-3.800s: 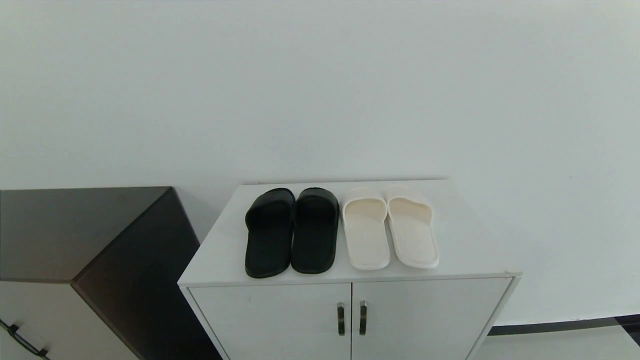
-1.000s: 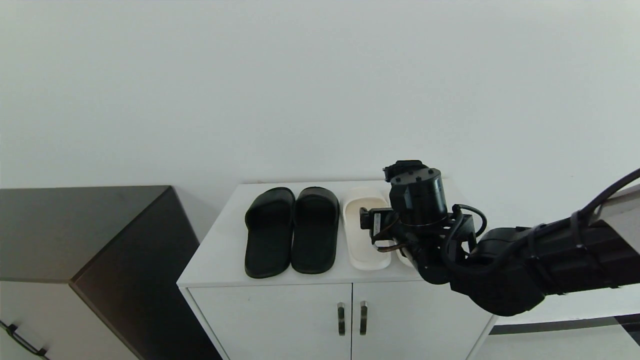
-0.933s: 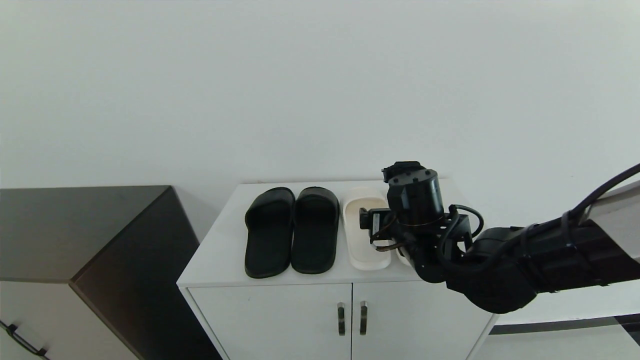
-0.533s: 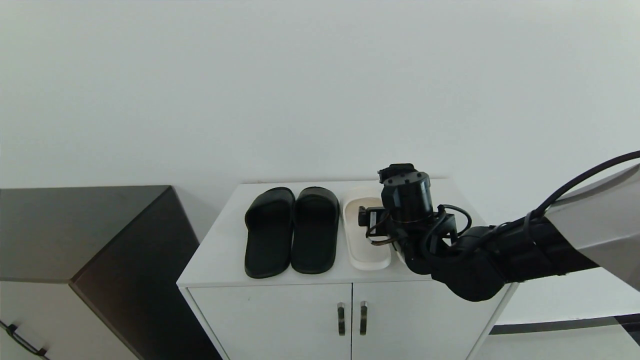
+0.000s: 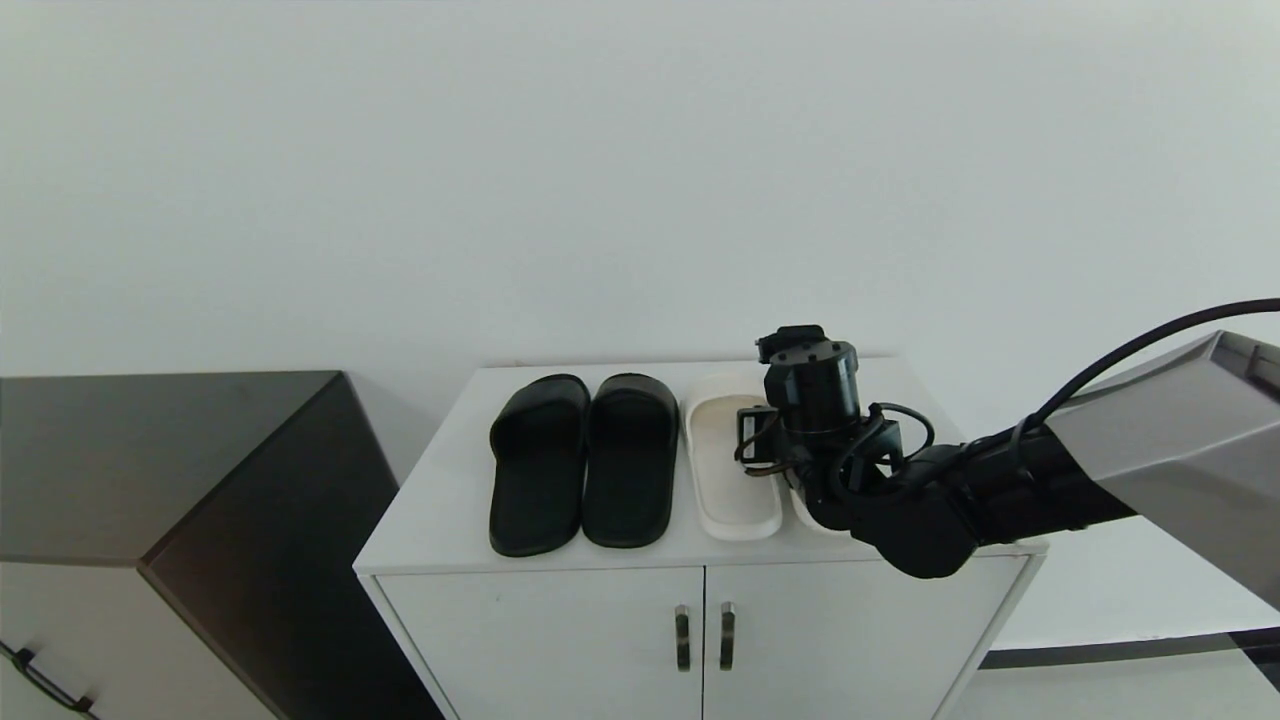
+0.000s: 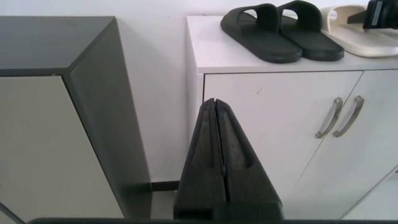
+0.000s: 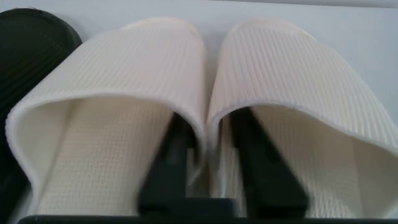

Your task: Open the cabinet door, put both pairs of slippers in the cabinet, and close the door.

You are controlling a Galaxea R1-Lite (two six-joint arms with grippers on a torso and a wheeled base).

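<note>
- White slippers [image 5: 728, 470]: side by side on the cabinet [image 5: 440, 505] top, lower centre-right of the head view, just right of the black slippers [image 5: 580, 460].
- Right gripper [image 7: 210, 140]: fingers [image 7: 168, 168] apart, one inside each white slipper, straddling their adjoining inner walls.
- Left gripper [image 6: 217, 155]: fingers pressed together, holding nothing, in front of the cabinet.
- Cabinet doors [image 5: 560, 640]: both closed.

The right arm [image 5: 960, 505], not there at first, has come in from the right over the white slippers [image 5: 728, 490] and pushed farther toward the wall [image 5: 640, 200]; the right tool [image 7: 208, 140] now has one finger inside each slipper
</note>
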